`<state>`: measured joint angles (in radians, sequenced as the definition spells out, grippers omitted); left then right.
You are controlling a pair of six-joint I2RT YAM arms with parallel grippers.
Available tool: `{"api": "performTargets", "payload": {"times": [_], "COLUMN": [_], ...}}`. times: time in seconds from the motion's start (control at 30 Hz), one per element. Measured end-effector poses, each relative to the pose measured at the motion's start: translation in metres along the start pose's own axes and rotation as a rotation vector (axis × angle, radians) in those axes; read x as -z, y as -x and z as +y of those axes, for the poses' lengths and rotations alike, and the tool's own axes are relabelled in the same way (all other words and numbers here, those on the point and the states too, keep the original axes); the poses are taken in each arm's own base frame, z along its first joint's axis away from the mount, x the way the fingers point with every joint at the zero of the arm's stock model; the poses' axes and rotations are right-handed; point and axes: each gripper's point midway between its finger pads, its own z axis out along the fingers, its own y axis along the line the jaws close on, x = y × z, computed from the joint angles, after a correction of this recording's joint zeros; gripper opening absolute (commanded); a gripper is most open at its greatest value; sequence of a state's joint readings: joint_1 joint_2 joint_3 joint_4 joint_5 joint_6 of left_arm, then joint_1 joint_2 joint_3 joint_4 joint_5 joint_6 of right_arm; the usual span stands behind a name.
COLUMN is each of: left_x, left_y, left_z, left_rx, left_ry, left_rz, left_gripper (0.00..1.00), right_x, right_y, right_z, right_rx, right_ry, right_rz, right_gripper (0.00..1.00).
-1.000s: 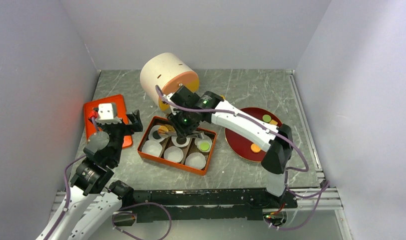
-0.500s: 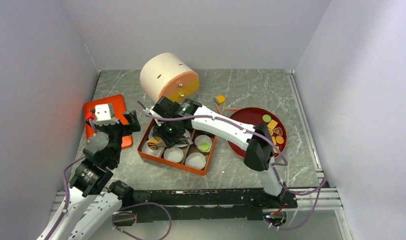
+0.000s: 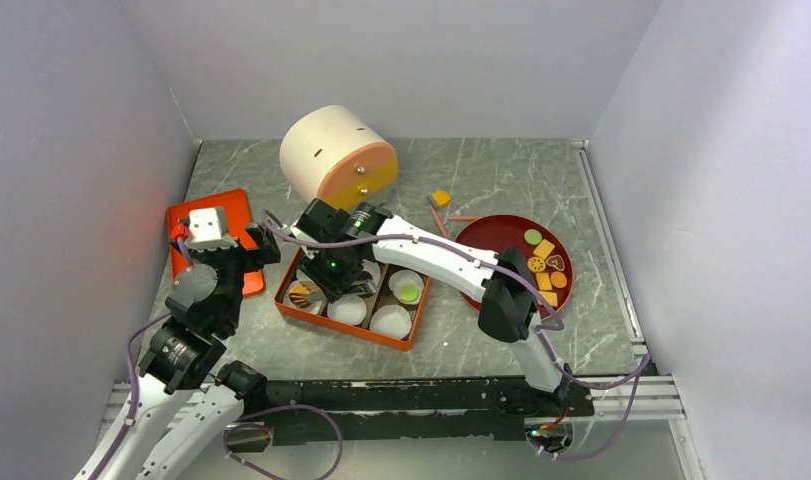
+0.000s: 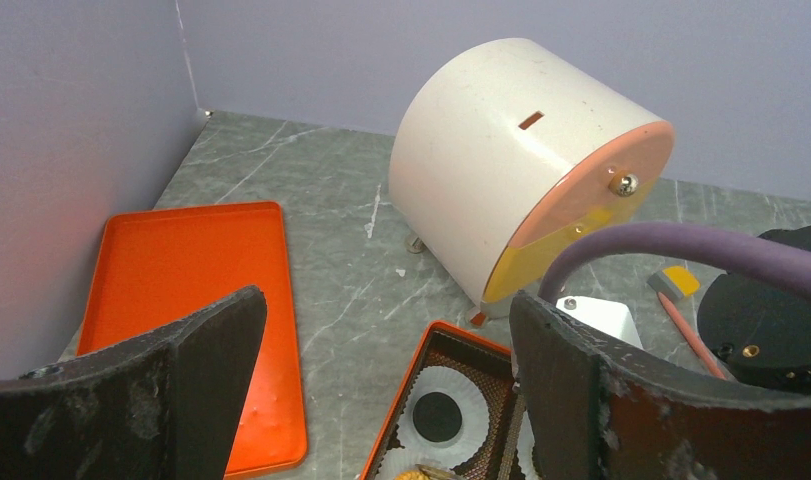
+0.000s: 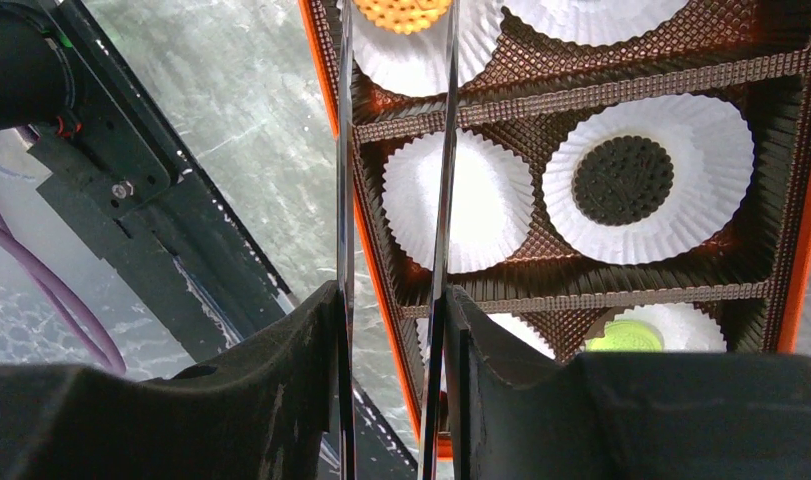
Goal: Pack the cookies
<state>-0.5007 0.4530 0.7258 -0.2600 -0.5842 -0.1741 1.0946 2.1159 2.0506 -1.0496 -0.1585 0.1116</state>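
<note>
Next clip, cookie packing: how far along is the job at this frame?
Done: a black cookie and a green cookie each lie in a paper cup in the orange box. In hand: the right gripper pinches tweezers whose tips reach an orange cookie in the corner cup. Left: at least two empty cups, and several cookies on the red plate. The left gripper is open and holds nothing.

Pale lavender walls, grey marbled tabletop, soft even light
</note>
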Motion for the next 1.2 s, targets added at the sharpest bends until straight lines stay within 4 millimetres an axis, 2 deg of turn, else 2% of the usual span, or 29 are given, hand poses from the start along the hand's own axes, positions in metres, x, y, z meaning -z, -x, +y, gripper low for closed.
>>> {"api": "performTargets", "payload": {"times": [0.17,0.77,1.2], "left_x": [0.0000,0.0000,0.0000], "left_y": [0.0000,-0.0001,0.0000], "left_z": [-0.0001,-0.0007,-0.0007], "left_rx": [0.000,0.000,0.000], "left_ry": [-0.001,-0.004,-0.004], "left_rz": [0.000,0.001,0.000], "left_gripper": [0.96,0.96,0.96], "right_x": [0.0011,0.0009,0.0000], "right_y": [0.0030,-0.0006,0.0013], "right_z": [0.0004,-0.0038,-0.0037], "right_rx": [0.003,0.006,0.006], "right_ry": [0.000,-0.025,-0.027], "right_rz": [-0.008,0.015,0.011], "right_gripper": [0.45,0.50,0.49]}}
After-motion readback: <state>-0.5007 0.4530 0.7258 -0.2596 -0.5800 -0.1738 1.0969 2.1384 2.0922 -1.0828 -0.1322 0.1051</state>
